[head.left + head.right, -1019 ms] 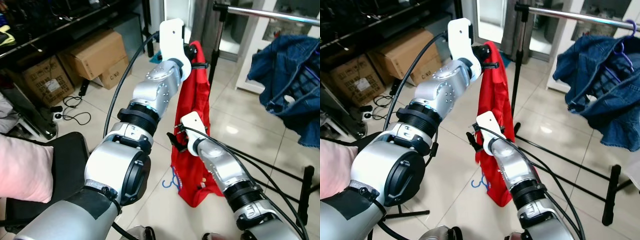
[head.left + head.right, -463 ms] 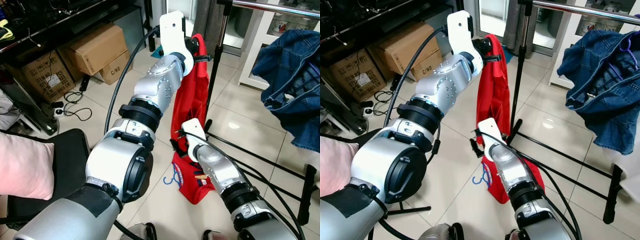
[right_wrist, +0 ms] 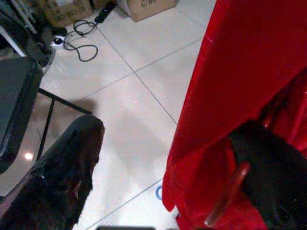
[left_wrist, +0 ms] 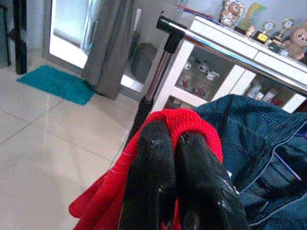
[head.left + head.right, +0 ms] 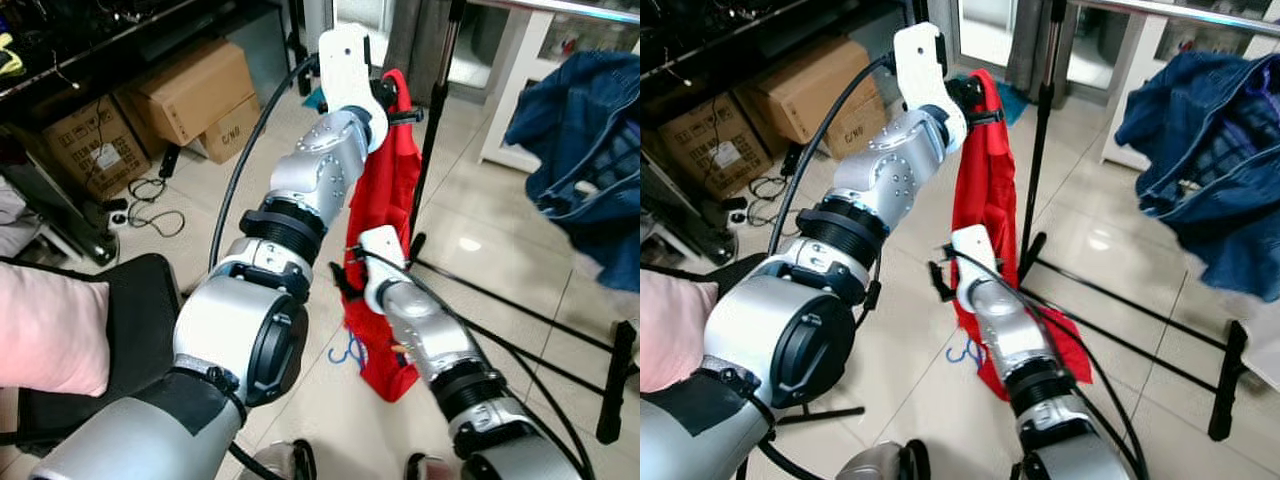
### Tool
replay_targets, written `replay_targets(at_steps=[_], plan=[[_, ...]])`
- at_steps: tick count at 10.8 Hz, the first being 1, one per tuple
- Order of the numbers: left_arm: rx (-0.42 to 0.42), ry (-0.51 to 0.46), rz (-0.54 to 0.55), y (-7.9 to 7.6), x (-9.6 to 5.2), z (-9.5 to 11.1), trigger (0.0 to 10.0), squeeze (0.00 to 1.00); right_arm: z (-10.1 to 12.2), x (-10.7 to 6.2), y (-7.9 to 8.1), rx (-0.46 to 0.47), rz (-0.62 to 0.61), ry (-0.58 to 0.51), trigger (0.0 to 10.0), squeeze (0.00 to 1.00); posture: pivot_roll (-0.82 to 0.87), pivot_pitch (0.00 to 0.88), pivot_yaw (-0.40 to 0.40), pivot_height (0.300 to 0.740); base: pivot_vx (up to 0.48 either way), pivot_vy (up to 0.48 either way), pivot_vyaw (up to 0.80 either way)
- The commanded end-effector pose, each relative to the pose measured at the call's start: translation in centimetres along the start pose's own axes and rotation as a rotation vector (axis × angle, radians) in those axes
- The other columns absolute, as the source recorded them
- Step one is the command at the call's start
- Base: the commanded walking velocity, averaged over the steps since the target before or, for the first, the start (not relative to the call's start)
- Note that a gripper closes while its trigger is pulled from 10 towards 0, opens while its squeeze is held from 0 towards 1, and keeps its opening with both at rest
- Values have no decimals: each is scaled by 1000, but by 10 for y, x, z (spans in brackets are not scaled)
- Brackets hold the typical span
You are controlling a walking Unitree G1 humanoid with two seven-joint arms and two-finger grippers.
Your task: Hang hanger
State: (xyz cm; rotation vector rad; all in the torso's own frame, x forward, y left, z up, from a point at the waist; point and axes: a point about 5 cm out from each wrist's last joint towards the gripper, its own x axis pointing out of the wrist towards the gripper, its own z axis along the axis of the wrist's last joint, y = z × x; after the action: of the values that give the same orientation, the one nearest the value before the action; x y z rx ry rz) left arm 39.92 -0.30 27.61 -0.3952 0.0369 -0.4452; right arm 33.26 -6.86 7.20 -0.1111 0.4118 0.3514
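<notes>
I am holding a red garment (image 5: 390,190) up upside down by its bottom hem with the left gripper (image 4: 178,143), whose fingers (image 4: 148,182) are pressed together on a fold of the red cloth. The cloth is hanging just beside the upright post of the clothes rail (image 5: 1040,130), below its chrome bar (image 4: 225,50), and its collar end, with the blue hanger, is at the bottom. The right gripper (image 3: 163,158) is working lower down, against the middle of the garment: its fingers are spread wide, one finger (image 3: 72,158) off the cloth over the floor and the other finger (image 3: 268,167) buried in the red folds, closed on nothing that I can make out. A thin reddish rod (image 3: 228,194) is showing in the folds by that finger; I cannot tell for certain what it is.

To do this step well, I am thinking the hanger needs to lift higher than the bar before moving across, so the hook clears it rather than bumping the post. The hook is at the bottom, so I would bring it to the top first. The blue denim jacket (image 5: 1200,150) already on the rail is well along from the post, so I would aim for the bare bar between them.
</notes>
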Motion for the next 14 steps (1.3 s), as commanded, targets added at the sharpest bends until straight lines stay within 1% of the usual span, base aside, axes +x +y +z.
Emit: replay_targets(at_steps=[1, 2, 5, 9, 14], plan=[[-16, -49, -68, -27, 1, 17, 0, 0, -1, 3, -4, 5, -46, 19, 4510, 0, -5, 165, 145, 740, 0, 0, 0], [-24, -49, -80, -31, 1, 18, 0, 0, -4, 3, -7, 2, -58, 33, 0, 0, -1, 169, 147, 740, 0, 0, 0], [-38, -64, -118, -42, 0, 26, 0, 0, -6, 4, -16, 0, -77, 40, 0, 0, 4, 172, 148, 740, 0, 0, 0], [-29, -67, -124, -40, -2, 29, 0, 0, 3, 4, -25, 22, -106, -10, 0, 0, 3, 160, 149, 740, 0, 0, 0], [-26, -69, -129, -41, -3, 32, 0, 0, 2, 3, -30, 18, -119, -10, 0, 0, 5, 152, 148, 740, 0, 0, 0]])
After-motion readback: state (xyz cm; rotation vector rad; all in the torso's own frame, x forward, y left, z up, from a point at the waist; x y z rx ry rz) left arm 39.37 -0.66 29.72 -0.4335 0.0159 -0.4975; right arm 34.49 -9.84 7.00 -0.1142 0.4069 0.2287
